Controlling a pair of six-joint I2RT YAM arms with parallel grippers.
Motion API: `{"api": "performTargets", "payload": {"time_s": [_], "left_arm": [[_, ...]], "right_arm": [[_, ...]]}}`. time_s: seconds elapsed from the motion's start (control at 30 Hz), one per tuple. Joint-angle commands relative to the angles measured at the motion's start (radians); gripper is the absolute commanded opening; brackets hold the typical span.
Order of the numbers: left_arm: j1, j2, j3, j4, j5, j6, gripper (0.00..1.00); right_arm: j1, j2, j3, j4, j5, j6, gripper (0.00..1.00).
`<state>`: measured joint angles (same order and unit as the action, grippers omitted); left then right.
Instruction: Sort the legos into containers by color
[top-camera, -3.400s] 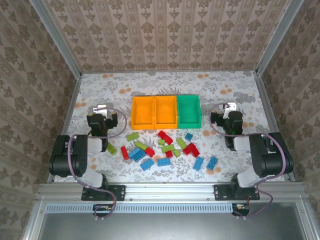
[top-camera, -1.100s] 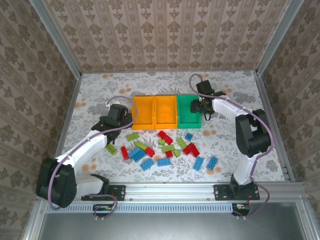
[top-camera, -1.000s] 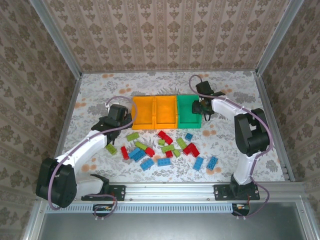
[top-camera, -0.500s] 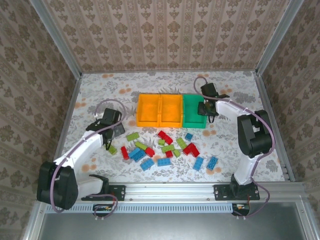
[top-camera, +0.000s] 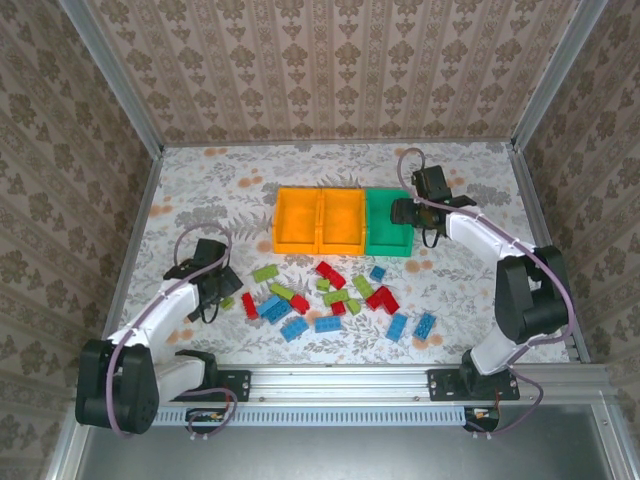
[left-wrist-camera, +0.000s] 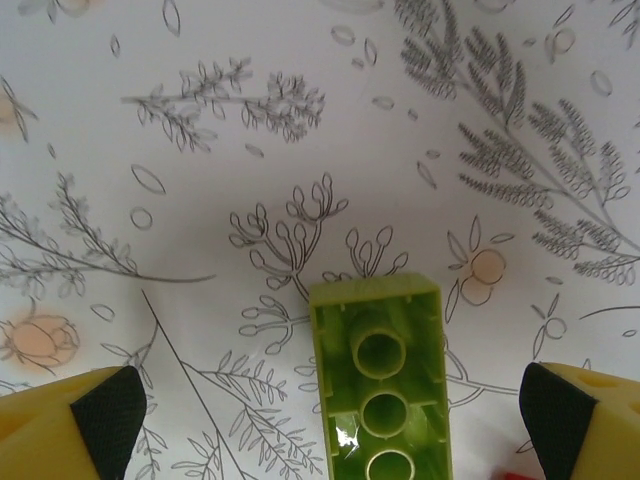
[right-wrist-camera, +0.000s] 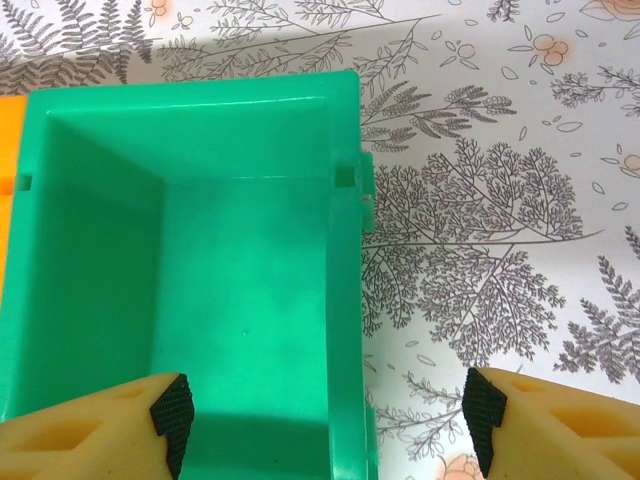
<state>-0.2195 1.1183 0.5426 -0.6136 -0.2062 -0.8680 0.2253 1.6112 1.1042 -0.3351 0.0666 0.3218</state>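
No legible text, labels, brands, numbers or signs anywhere in scene.

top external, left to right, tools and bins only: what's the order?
left tool → left orange bin → middle orange bin → green bin → right tool, over the green bin's right wall

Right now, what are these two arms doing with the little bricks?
They are sorting bricks by colour; none is binned yet. The left gripper hangs open over an upturned lime green brick on the table. The right gripper is open astride a side wall of the empty green bin. The other bricks lie loose near the orange bins.
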Motion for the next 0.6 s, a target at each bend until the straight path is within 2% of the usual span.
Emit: {"api": "performTargets", "payload": {"time_s": [0.0,0.23,0.57], "left_arm": [[0.009,0.016,-0.006,0.047,0.044,-0.035,0.99],[0.011,0.071,0.017,0.075,0.057,0.01,0.94],[0.02,0.106,-0.012,0.148,0.076,0.036,0.73]], "right_arm": [[0.002,-0.041,-0.04,0.027,-0.013,0.006,0.76],[0.003,-0.051,-0.063,0.021,0.001,0.019,0.78],[0.002,-0.119,-0.113,0.003,0.038,0.026,0.81]]}}
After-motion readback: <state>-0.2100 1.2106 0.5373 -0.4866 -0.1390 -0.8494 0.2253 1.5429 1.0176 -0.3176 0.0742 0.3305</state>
